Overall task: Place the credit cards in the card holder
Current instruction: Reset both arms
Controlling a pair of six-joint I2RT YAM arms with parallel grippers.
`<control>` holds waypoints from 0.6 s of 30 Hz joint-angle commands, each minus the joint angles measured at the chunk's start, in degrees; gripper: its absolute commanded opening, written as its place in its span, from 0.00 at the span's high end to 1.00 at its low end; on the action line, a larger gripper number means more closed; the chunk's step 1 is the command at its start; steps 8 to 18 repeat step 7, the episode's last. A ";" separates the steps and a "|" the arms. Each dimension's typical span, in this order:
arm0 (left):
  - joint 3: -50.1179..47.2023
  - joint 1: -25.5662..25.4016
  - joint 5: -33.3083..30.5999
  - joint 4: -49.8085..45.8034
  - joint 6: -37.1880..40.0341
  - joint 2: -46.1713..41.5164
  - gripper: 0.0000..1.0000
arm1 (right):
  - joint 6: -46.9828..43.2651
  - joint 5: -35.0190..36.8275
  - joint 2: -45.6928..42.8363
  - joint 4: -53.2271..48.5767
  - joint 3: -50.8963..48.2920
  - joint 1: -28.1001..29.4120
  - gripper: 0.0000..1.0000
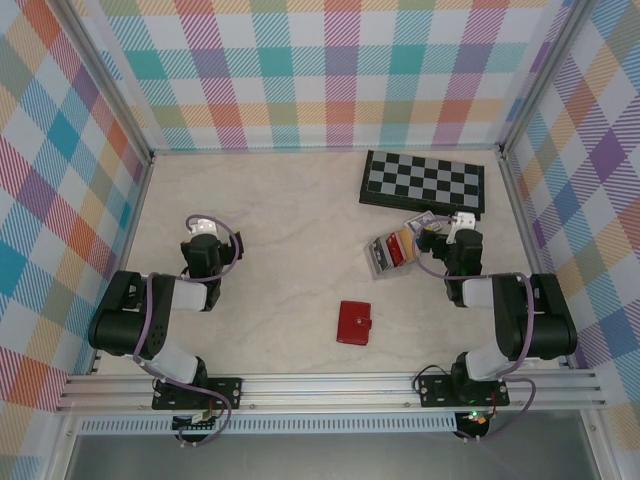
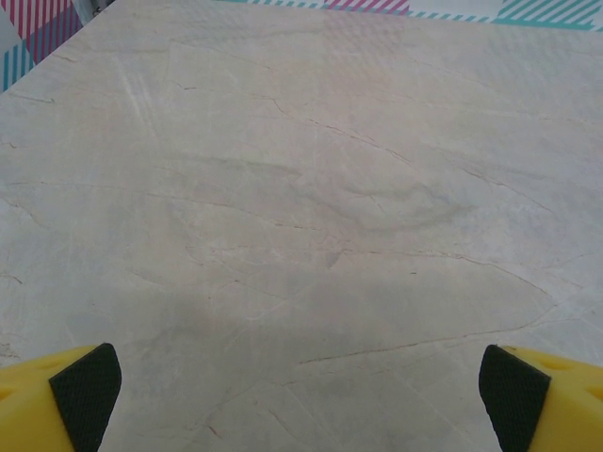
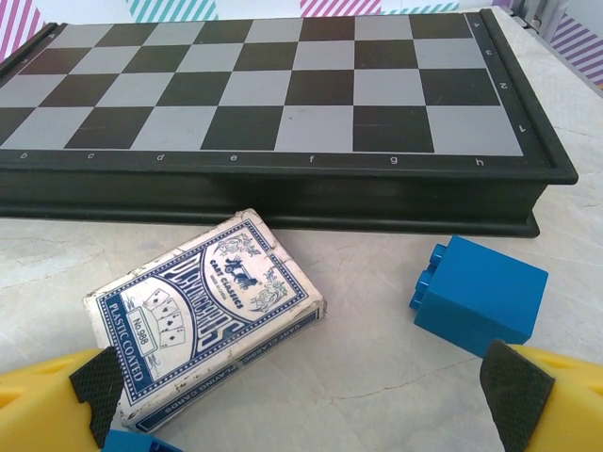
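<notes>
The card holder (image 1: 353,322), a small red leather-like wallet, lies shut and flat low in the centre of the overhead view, on the pale marbled table (image 1: 280,220). The credit cards (image 1: 390,250) are thin plastic rectangles in grey, red and orange-yellow. They lie bunched together right of centre, just below the black-and-white chessboard (image 1: 424,182).

The right gripper (image 1: 458,218) sits just right of the cards and up-right of the holder. Its yellow fingers with black textured pads (image 3: 513,395) stand spread wide at the bottom corners of its wrist view and grip nothing. Between them lie a blue-and-white playing-card box (image 3: 203,315), one corner beside the left-of-frame pad, and a blue plastic block (image 3: 480,292). Both rest in front of the chessboard's raised edge.

The left gripper (image 1: 203,228), left of centre and well apart from holder and cards, is also wide open over bare table, holding nothing.
</notes>
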 commanded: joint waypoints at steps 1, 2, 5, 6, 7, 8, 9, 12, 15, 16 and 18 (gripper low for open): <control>-0.11 0.37 0.56 1.91 0.58 -0.09 0.00 | -0.37 0.35 0.18 2.30 0.21 0.28 0.00; -0.12 0.37 0.53 1.91 0.55 -0.06 0.00 | -0.45 0.34 0.21 2.21 0.22 0.31 0.00; -0.12 0.37 0.44 1.91 0.60 -0.06 0.00 | -0.45 0.40 0.21 2.30 0.17 0.31 0.00; -0.17 0.35 0.49 1.91 0.60 -0.06 0.00 | -0.38 0.35 0.21 2.30 0.13 0.31 0.00; -0.04 0.37 1.95 1.83 1.11 -0.06 0.00 | -0.41 0.35 0.21 2.30 0.13 0.30 0.00; -0.04 0.37 1.95 1.83 1.11 -0.06 0.00 | -0.41 0.35 0.21 2.30 0.13 0.30 0.00; -0.04 0.37 1.95 1.83 1.11 -0.06 0.00 | -0.41 0.35 0.21 2.30 0.13 0.30 0.00; -0.04 0.37 1.95 1.83 1.11 -0.06 0.00 | -0.41 0.35 0.21 2.30 0.13 0.30 0.00; -0.04 0.37 1.95 1.83 1.11 -0.06 0.00 | -0.41 0.35 0.21 2.30 0.13 0.30 0.00; -0.04 0.37 1.95 1.83 1.11 -0.06 0.00 | -0.41 0.35 0.21 2.30 0.13 0.30 0.00; -0.04 0.37 1.95 1.83 1.11 -0.06 0.00 | -0.41 0.35 0.21 2.30 0.13 0.30 0.00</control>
